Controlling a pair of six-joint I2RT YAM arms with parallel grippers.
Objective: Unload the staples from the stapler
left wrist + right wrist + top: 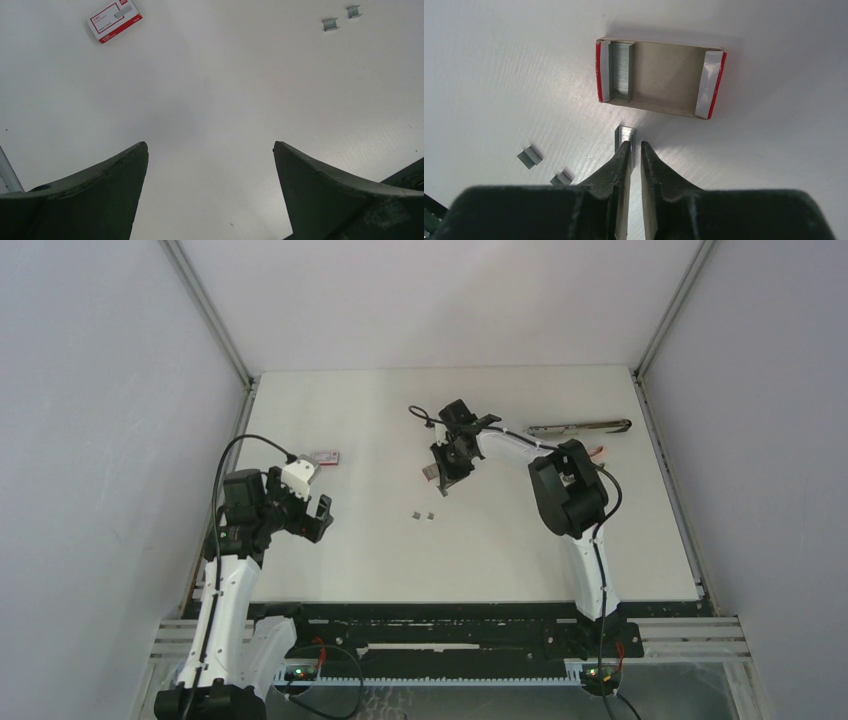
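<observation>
**A white worktop with a few small things on it**

We see a plain white worktop [400,570]. The stapler [580,427] lies lengthwise along the far edge, close to the far right corner. A closed red-and-white box [326,456] lies toward the left edge. Near the middle lie two short strips of staples [330,24], side by side but apart. Just beyond them, toward the far edge, sits an open box tray [664,75] with a longer strip [621,70] against one end wall. Another strip [625,134] shows just beside the tray; we cannot tell whether it rests on the worktop.
</observation>
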